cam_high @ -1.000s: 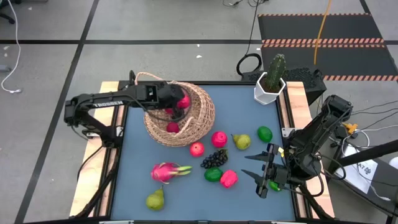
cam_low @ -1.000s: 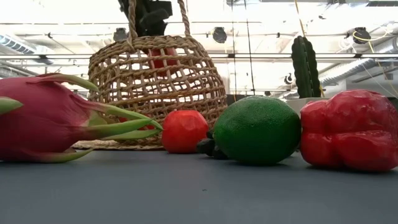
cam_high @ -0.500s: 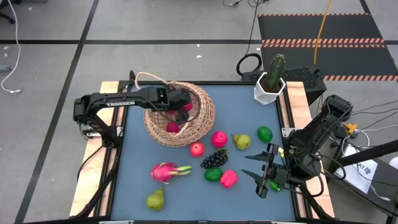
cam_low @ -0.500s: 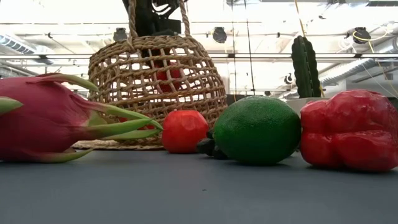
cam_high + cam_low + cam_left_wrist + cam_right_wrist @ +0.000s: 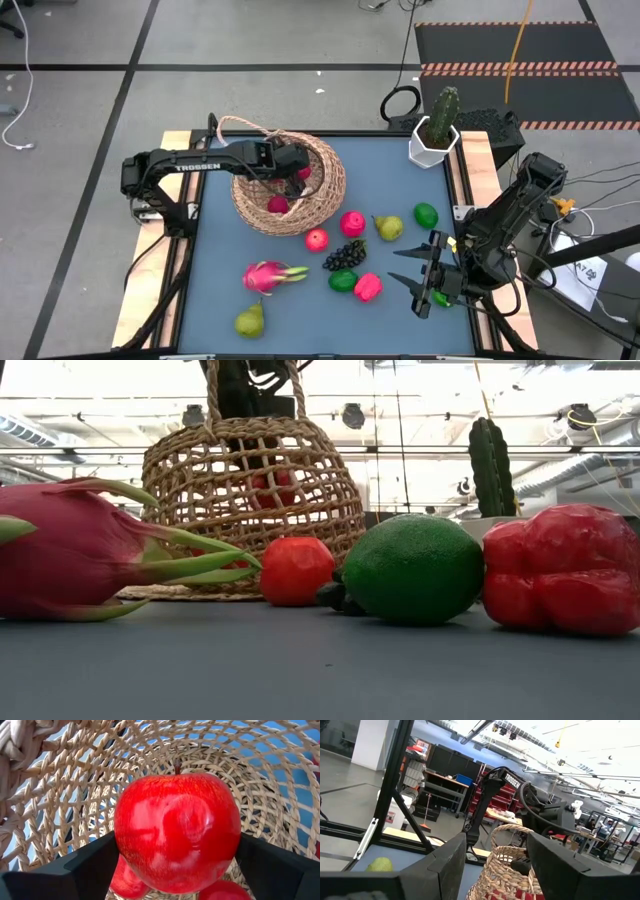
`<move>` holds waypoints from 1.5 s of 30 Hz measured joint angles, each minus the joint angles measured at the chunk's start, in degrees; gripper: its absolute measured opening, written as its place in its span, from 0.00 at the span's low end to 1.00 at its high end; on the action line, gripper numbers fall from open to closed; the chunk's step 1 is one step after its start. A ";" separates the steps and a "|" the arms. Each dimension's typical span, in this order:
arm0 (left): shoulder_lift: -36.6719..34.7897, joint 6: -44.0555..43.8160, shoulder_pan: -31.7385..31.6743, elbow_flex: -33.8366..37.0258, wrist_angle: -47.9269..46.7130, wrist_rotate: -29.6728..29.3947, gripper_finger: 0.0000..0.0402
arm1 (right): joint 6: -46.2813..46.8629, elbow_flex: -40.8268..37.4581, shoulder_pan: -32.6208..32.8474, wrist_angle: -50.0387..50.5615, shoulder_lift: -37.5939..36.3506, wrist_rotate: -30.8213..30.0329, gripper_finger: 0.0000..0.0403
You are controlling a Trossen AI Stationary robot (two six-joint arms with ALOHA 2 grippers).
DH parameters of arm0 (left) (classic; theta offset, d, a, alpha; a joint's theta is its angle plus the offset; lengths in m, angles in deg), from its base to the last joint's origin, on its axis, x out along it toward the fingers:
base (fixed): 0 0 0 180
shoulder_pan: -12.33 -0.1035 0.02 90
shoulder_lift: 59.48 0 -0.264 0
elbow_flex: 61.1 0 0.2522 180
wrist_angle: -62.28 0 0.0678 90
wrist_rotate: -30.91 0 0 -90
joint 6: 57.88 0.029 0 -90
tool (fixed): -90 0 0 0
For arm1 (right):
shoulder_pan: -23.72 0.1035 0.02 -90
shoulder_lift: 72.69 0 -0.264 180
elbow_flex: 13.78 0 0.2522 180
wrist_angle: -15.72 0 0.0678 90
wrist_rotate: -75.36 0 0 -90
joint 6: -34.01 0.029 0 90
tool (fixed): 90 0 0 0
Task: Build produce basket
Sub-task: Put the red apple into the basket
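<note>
Left gripper [image 5: 298,172] reaches into the basket [image 5: 322,195], upper centre-left of the high view, fingers [image 5: 90,870] grasping a red apple [image 5: 177,830] on both sides. In the left wrist view the apple hangs inside the wicker wall, with two more red fruits partly seen below it near the basket bottom. In the high view a pink-red fruit [image 5: 278,205] lies inside the basket.

Right gripper [image 5: 425,285] waits at the lower right of the high view, over the desk [image 5: 220,260] edge, fingers parted with nothing between them.

Rest of the produce sits loose on the desk, below and right of the basket in the high view:
- dragon fruit [image 5: 268,275], lower left of the group
- pear [image 5: 250,320] near the bottom edge
- second pear [image 5: 389,228] beside a pink fruit [image 5: 352,223]
- small red fruit [image 5: 317,239] next to the grape bunch [image 5: 345,253]
- lime [image 5: 343,281] just beside a red-pink fruit [image 5: 368,288]
- another lime [image 5: 426,214] toward the right edge

Cactus pot [image 5: 434,140] stands at the upper right corner.
</note>
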 joint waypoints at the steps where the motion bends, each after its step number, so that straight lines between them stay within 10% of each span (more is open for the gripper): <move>1: 0.00 -0.02 0.00 0.00 0.02 0.00 0.94 | -0.01 0.00 0.00 -0.02 0.00 0.00 0.51; 29: -8.50 -2.16 3.55 0.04 -1.77 -0.11 0.99 | 0.00 0.00 0.02 0.04 -0.02 -0.07 0.51; 45: -23.86 -15.74 23.04 0.04 -2.56 -10.77 0.99 | 0.67 0.00 0.02 0.02 -0.02 -0.29 0.51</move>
